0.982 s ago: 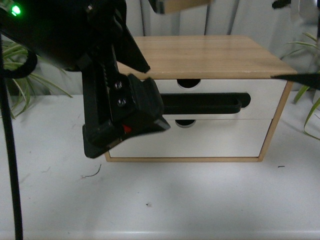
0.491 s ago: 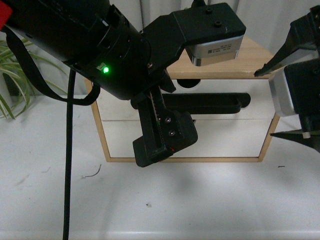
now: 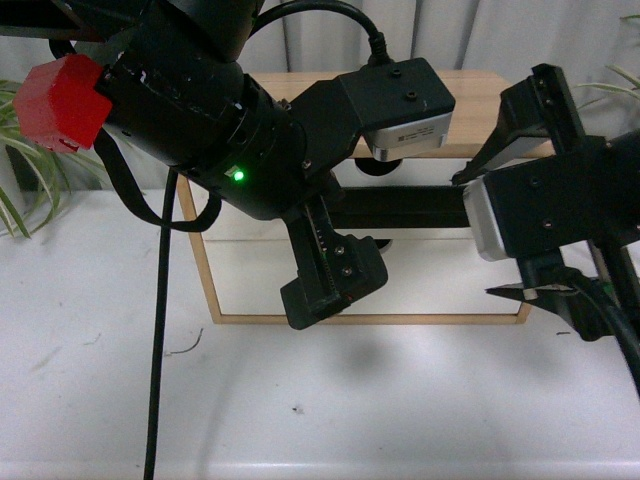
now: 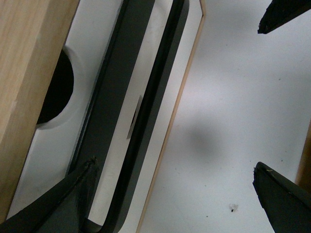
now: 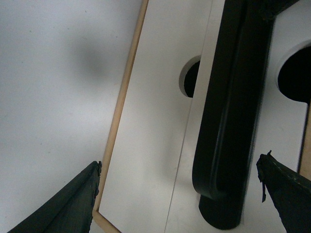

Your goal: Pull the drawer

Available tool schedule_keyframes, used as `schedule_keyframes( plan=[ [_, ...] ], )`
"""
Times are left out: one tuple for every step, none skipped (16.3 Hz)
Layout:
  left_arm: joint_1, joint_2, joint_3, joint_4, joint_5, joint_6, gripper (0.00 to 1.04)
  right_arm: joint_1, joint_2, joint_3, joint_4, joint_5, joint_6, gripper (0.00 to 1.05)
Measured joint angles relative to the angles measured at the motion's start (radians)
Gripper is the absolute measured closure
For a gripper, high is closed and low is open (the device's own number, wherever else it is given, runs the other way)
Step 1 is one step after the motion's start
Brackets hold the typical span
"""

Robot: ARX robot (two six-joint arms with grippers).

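White table (image 3: 100, 400) all across the foreground, pale curtain (image 3: 500, 35) behind, a striped plant (image 3: 12, 212) out at 9 o'clock and more leaves (image 3: 612, 90) at 2 o'clock. Dead ahead at 12 o'clock stands the wooden cabinet (image 3: 480, 95), and the drawer (image 3: 425, 172) sits in its upper slot, black handle (image 3: 410, 207) running across it, a plain lower front (image 3: 440, 275) beneath. Only the front camera catches the red block (image 3: 58, 100) and green light (image 3: 238, 176) on the left arm. The left wrist camera gets in close: left gripper (image 4: 175, 167) spread wide, one finger (image 4: 63, 199) right at the handle, contact unclear, with the dark notch (image 4: 53, 92) beside it. The right wrist camera shows the handle's rounded end, and the right gripper (image 5: 182, 160) gapes open in front of it, gripping nothing.
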Motion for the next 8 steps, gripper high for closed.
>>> schedule_keyframes(
  plan=[
    [0.003, 0.008, 0.006, 0.009, -0.002, -0.002, 0.07, 0.004, 0.007, 0.007, -0.008, 0.002, 0.003, 0.06],
    [0.008, 0.011, 0.008, 0.011, -0.002, -0.005, 0.07, 0.008, 0.014, 0.011, -0.011, 0.008, 0.006, 0.06],
    [0.014, 0.019, 0.008, 0.011, 0.006, -0.01, 0.07, 0.013, 0.028, 0.022, -0.023, 0.019, 0.01, 0.06],
    [0.014, 0.034, 0.008, 0.031, 0.006, -0.01, 0.07, 0.019, 0.053, 0.033, -0.013, 0.024, 0.021, 0.06],
    [0.014, 0.042, 0.005, 0.038, 0.006, -0.011, 0.07, 0.02, 0.067, 0.033, -0.006, 0.026, 0.026, 0.06],
    [0.015, 0.043, 0.002, 0.036, 0.006, -0.012, 0.07, 0.021, 0.072, 0.033, -0.002, 0.028, 0.028, 0.06],
    [0.015, 0.044, -0.005, 0.04, 0.006, -0.012, 0.07, 0.026, 0.08, 0.033, 0.001, 0.032, 0.029, 0.06],
    [0.014, 0.044, -0.013, 0.045, 0.008, -0.013, 0.07, 0.027, 0.089, 0.033, 0.007, 0.034, 0.03, 0.06]
  ],
)
